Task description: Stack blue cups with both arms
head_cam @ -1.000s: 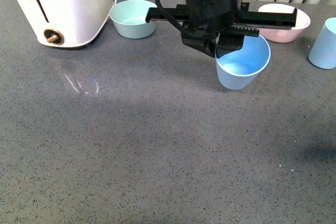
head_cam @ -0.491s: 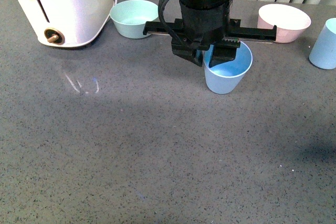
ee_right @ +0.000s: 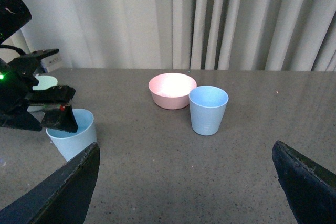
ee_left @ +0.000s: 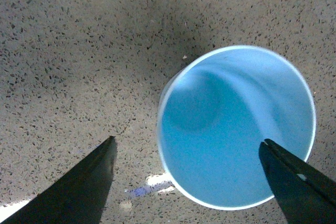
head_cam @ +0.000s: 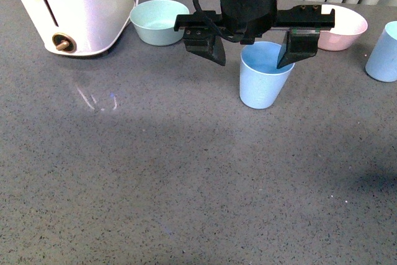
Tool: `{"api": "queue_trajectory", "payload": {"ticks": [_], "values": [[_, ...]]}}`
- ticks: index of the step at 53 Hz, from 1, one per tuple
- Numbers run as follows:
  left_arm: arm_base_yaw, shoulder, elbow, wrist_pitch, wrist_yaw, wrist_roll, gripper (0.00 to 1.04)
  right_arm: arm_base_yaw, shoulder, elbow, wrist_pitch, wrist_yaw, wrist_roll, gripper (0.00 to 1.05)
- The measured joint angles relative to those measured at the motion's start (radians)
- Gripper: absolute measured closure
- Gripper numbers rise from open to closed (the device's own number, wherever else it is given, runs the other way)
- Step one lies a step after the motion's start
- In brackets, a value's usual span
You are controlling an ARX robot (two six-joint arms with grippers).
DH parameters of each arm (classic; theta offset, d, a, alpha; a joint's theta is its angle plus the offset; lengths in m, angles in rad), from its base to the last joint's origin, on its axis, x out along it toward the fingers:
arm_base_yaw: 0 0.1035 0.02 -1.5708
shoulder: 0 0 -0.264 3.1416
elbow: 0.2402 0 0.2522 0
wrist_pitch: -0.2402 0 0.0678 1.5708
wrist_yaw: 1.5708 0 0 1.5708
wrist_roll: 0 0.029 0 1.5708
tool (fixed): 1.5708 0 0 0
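- The black metal left gripper point(head_cam: 254, 59) hangs in the upper middle of the front view. Its two fingers are spread wide along the crossbar and grip nothing.
- One plain light-blue plastic tumbler point(head_cam: 265, 82) stands upright on its narrow base between those fingers, on the grey speckled tabletop point(head_cam: 186, 184).
- In the left wrist view, one finger sits well clear of the tumbler at lower left. The other overlaps the rim at lower right, and I cannot tell whether it touches.
- The tumbler's open mouth faces up. In my judgement it is set here, in the middle of the table, as the base that will receive its twin.
- The second light-blue plastic tumbler point(head_cam: 383, 54) stands upright at the right edge of the front view. It is just beside the round pink bowl point(head_cam: 347, 26) and well apart from the first.
- The right gripper point(ee_right: 185, 146) shows only as two black fingertips in the lower corners of its wrist view. They are wide apart and empty, and they face that second tumbler, so that side of the stacking appears not yet begun.
- A mint-green bowl point(head_cam: 158, 22) and a white toaster point(head_cam: 68, 7) sit at the upper left, away from the work.
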Motion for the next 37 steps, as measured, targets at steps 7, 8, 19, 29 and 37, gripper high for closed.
{"api": "queue_trajectory", "payload": {"ticks": [7,8,19,29,37], "values": [[0.011,0.000,0.005,-0.001,0.002,-0.002,0.09,0.000,0.000,0.000,0.000,0.000,0.000,0.09],[0.013,0.000,0.005,-0.001,0.002,-0.002,0.10,0.000,0.000,0.000,0.000,0.000,0.000,0.09],[0.047,-0.062,-0.066,0.088,0.023,0.000,0.09,0.000,0.000,0.000,0.000,0.000,0.000,0.09],[0.082,-0.263,-0.267,0.263,0.036,0.006,0.09,0.000,0.000,0.000,0.000,0.000,0.000,0.09],[0.096,-0.466,-0.532,0.592,-0.118,0.079,0.16,0.000,0.000,0.000,0.000,0.000,0.000,0.09]]}}
